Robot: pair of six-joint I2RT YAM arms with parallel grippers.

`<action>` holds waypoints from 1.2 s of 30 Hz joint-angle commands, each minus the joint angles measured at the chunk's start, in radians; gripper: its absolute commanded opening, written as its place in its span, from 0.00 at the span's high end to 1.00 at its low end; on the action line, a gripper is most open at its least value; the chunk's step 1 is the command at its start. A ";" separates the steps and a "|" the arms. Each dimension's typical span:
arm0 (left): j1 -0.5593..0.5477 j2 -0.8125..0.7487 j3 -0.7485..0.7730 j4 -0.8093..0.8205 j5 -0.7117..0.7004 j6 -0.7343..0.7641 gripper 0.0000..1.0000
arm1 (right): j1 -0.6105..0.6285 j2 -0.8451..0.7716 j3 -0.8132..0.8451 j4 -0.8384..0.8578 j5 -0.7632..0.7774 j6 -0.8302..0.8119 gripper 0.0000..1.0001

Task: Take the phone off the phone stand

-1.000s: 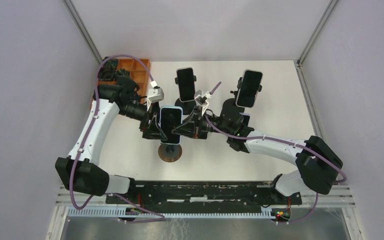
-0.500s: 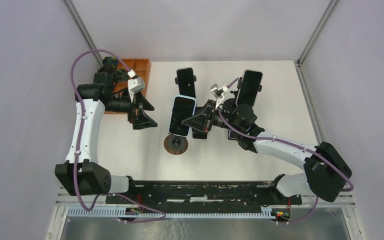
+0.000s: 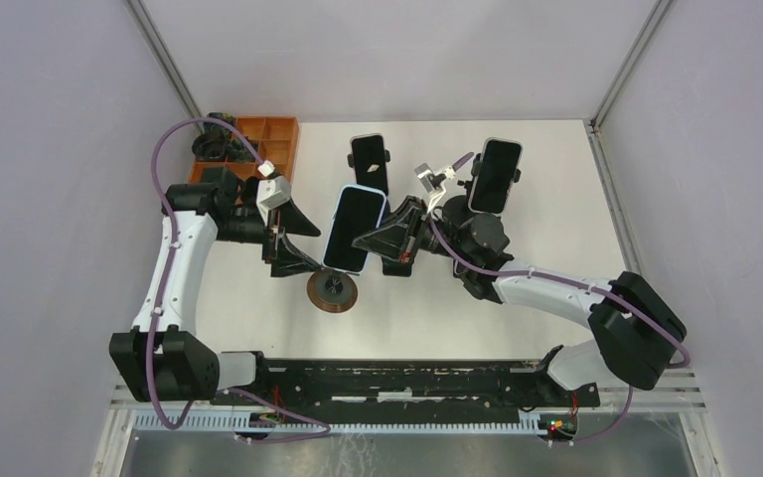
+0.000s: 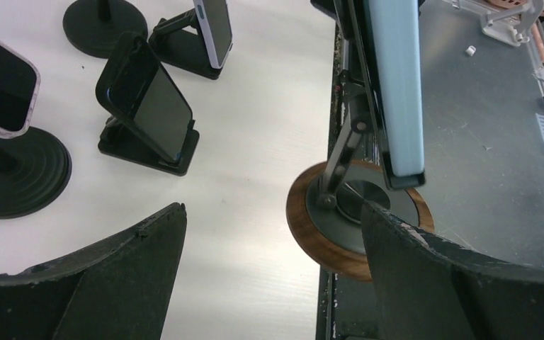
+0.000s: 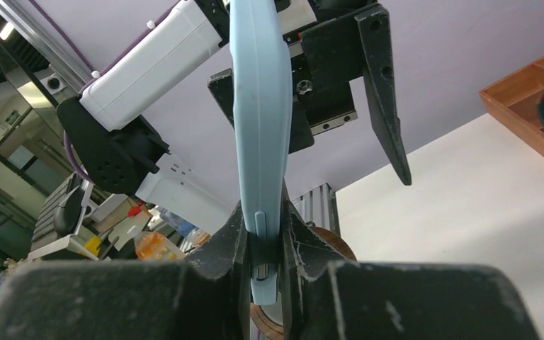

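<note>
A light-blue phone (image 3: 355, 227) is clamped edge-on between my right gripper's (image 3: 366, 241) fingers; the right wrist view shows them shut on its lower edge (image 5: 258, 106). The stand, with a round wooden-rimmed base (image 3: 333, 290), hangs in the air just below the phone. In the left wrist view the stand's arm (image 4: 340, 152) rises close behind the phone (image 4: 397, 85); they are still attached. My left gripper (image 3: 314, 248) is open and empty just left of the phone, its right finger (image 4: 432, 276) over the base (image 4: 319, 237).
Two other phones stand on black stands at the back (image 3: 369, 164) (image 3: 497, 174), and a low black stand with a phone (image 4: 149, 103) stands nearby. An orange bin (image 3: 273, 134) stands at the back left. The table's front edge is in front of the wooden base.
My right gripper lifted the phone higher. My left gripper let go of the stand, swung away to the left, then came back beside the phone. The wooden base shifted a little.
</note>
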 commanded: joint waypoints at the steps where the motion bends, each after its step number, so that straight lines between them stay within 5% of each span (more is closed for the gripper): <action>1: -0.020 -0.025 -0.003 -0.004 0.083 0.067 0.04 | 0.033 0.006 0.098 0.166 0.032 0.034 1.00; 22: -0.093 -0.048 -0.025 -0.004 0.174 0.081 0.17 | 0.064 0.068 0.137 0.251 0.112 0.089 1.00; 29: -0.093 -0.046 -0.027 -0.004 0.200 0.125 0.46 | 0.079 0.074 0.149 0.268 0.121 0.129 1.00; 33: -0.092 -0.046 -0.014 -0.004 0.208 0.156 0.86 | 0.081 0.078 0.146 0.284 0.131 0.158 1.00; 36: -0.093 -0.060 -0.013 -0.004 0.207 0.179 0.98 | 0.081 0.079 0.147 0.280 0.131 0.163 1.00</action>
